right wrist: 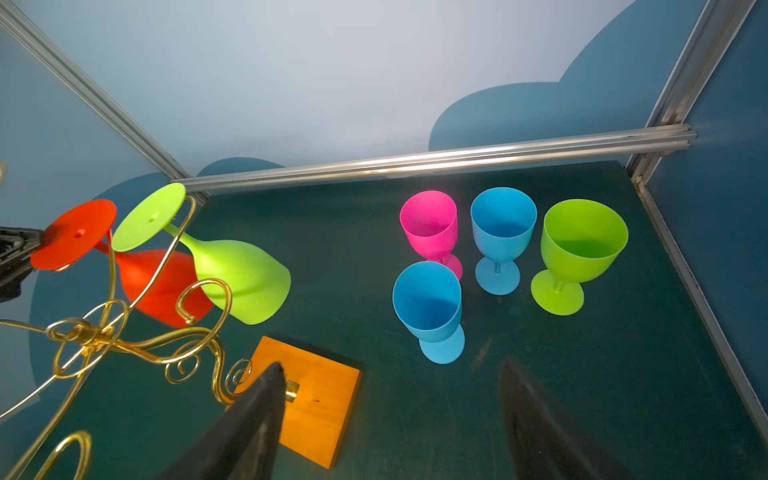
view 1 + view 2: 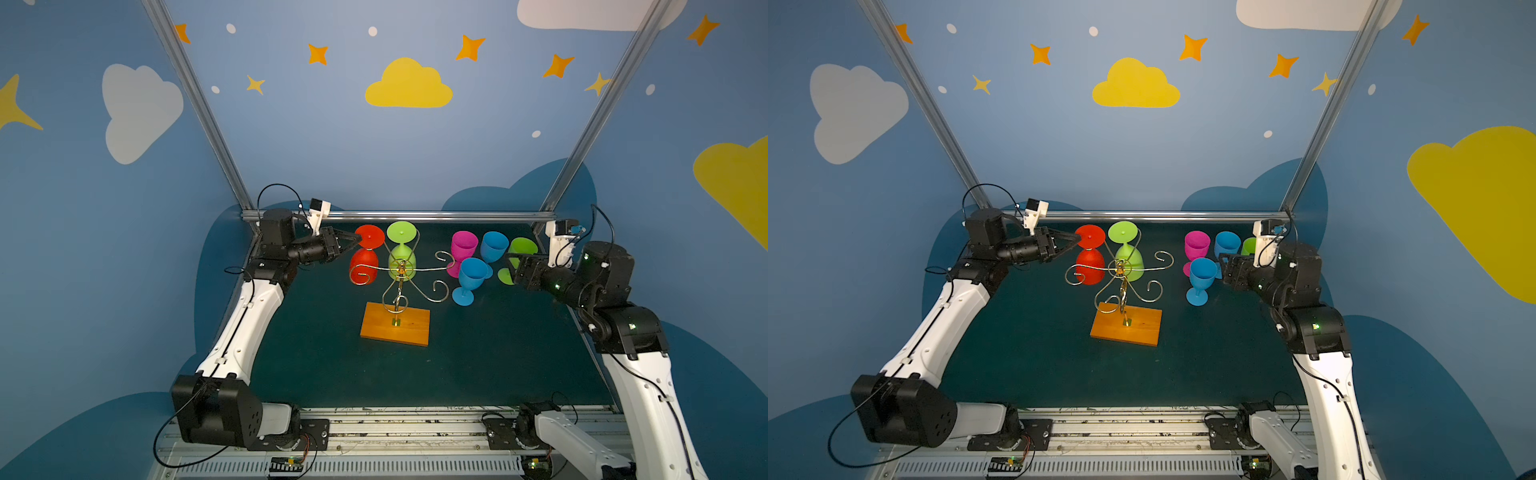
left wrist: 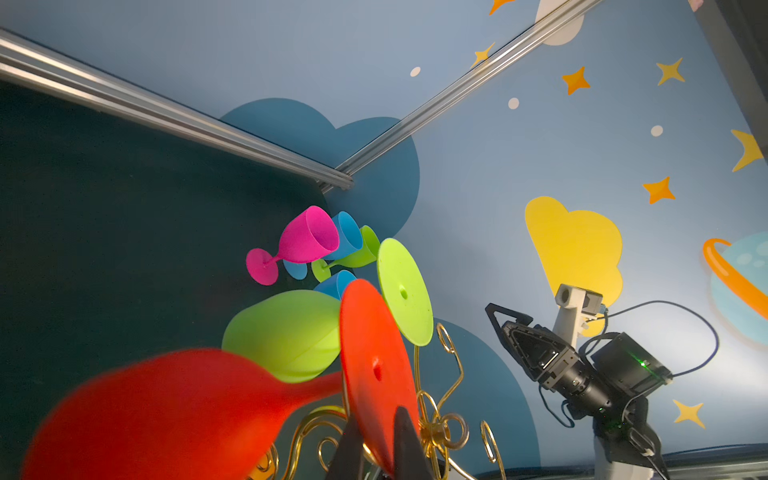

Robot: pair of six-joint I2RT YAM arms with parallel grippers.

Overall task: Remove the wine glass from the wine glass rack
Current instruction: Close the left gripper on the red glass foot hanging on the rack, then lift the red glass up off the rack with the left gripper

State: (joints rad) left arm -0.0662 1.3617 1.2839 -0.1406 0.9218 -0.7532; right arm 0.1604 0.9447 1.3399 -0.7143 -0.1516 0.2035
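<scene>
The red glass (image 2: 365, 259) hangs bowl-down on the rack (image 2: 395, 325), beside a green glass (image 2: 402, 258) hung the same way. The left arm reaches in level from the side. The left gripper (image 2: 357, 240) has its jaws pinched on the rim of the red glass's foot disc (one finger on each face, going by the wrist view). The right gripper (image 1: 392, 365) hovers with jaws spread wide and empty, a blue glass (image 1: 428, 303) standing just ahead of them.
</scene>
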